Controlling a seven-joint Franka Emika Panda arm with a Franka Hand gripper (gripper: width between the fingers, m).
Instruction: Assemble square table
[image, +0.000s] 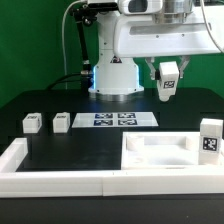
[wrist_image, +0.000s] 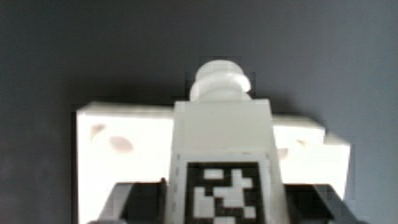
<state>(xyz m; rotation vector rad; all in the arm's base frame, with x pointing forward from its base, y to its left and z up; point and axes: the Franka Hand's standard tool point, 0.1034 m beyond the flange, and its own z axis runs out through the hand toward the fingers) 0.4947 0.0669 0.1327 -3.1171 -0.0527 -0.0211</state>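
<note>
Hanging clear above the table (image: 70, 150), your gripper (image: 168, 88) pinches a leg (image: 168, 80) between its jaws, with the tag facing the exterior camera. In the wrist view the gripper (wrist_image: 222, 198) holds the leg (wrist_image: 222, 150) with its round peg end pointing away. The slab (wrist_image: 111, 135) shows beyond the leg on both sides, and dark table surrounds the slab's far edge. In the exterior view the slab (image: 150, 158) lies at the right, against the front run of the wall (image: 60, 182). A fourth leg (image: 210, 138) stands upright on the slab's front right corner. Two small legs (image: 32, 122) sit side by side, apart, at the exterior view's left, near the marker board (image: 112, 120). You have bare table between these legs, the wall's left arm and the slab's left edge.
</note>
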